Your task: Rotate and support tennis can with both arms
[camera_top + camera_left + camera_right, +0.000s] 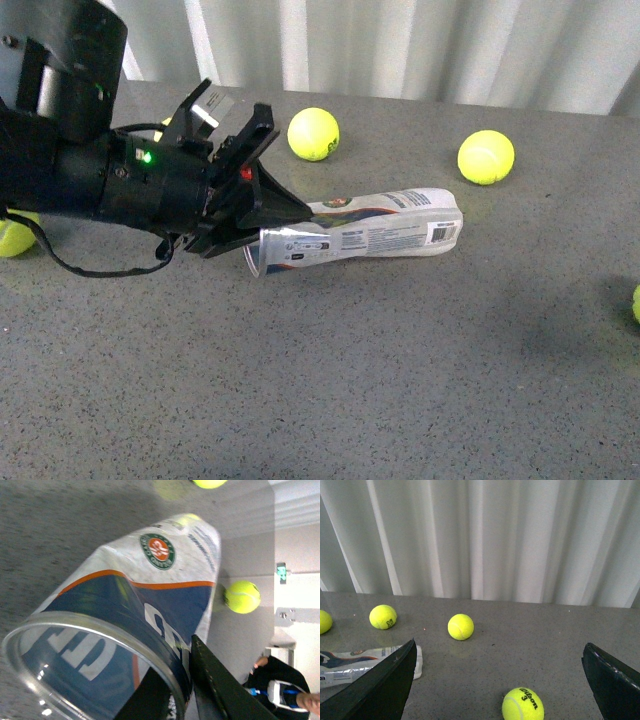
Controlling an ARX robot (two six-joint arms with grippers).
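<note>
The tennis can (pixel 380 228) lies on its side on the grey table (pixel 330 380), its open mouth toward the left and its barcode end to the right. My left gripper (pixel 272 228) is shut on the rim of the mouth. In the left wrist view the can (pixel 150 580) fills the frame, with one black finger (pixel 220 685) pressed on its outer wall and a dark shape inside the mouth. My right gripper (pixel 500 645) is open and apart from the can (pixel 365 662), whose end shows beside one finger. The right arm is out of the front view.
Tennis balls lie loose on the table: one (pixel 313 134) just behind the can, one (pixel 486 157) at back right, one (pixel 12 237) at the left edge, one (pixel 636 303) at the right edge. A ball marked 3 (pixel 522 705) sits between my right fingers. A curtain hangs behind.
</note>
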